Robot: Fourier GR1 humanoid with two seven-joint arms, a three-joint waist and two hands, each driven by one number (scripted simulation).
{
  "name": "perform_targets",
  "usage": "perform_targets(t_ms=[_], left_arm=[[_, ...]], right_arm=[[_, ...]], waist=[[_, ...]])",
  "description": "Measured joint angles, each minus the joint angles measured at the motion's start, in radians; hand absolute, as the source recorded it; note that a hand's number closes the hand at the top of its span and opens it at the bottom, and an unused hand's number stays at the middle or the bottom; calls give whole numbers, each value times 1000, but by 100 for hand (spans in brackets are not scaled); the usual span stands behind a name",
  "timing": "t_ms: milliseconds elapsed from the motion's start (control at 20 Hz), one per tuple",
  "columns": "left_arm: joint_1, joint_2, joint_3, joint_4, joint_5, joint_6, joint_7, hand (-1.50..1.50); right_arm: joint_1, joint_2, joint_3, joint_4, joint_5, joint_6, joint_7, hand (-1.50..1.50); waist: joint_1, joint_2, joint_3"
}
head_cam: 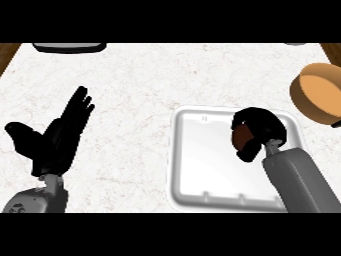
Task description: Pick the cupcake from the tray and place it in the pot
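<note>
Head view: curling the black right hand [256, 131] round a brown, rounded cupcake [241, 140], holding it over the right side of the shallow white rectangular tray [202, 165]. Risking a slip or a knock against the rim while carrying toward the orange round pot [322, 95], close by at upper right. Showing only a dark brown patch, mostly hidden by fingers. Resting the black left hand [55, 140] open, fingers up, at left.

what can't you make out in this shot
- Cupcake, head view: only a brown patch shows; the right hand curls round it over the tray.
- Pot, head view: cut off by the right edge, handle mostly out of sight.
- Dark object at the counter's far edge: cut off at the top, not identifiable.
- Left hand: open, resting, hiding nothing.
</note>
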Motion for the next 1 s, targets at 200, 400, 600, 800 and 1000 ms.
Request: perform_targets(t_ms=[200,400,600,800,1000], left_arm=[[13,-6,7,-17,-2,-5,6,0],[9,-2,22,-17,2,0,12,0],[20,8,30,-28,0,0,18,0],[5,10,34,-21,4,-5,23,0],[9,11,37,-23,10,-12,26,0]], right_arm=[[27,-18,-29,-36,2,6,-29,150],[84,-191,-189,-43,-71,26,-102,150],[143,-394,-380,15,-152,51,-205,150],[196,-532,-513,84,-169,-14,-300,150],[229,-621,-631,96,-199,-77,-370,150]], waist=[[-2,0,1],[-24,-2,2],[-37,-2,2],[-27,0,2],[-22,-1,2]])
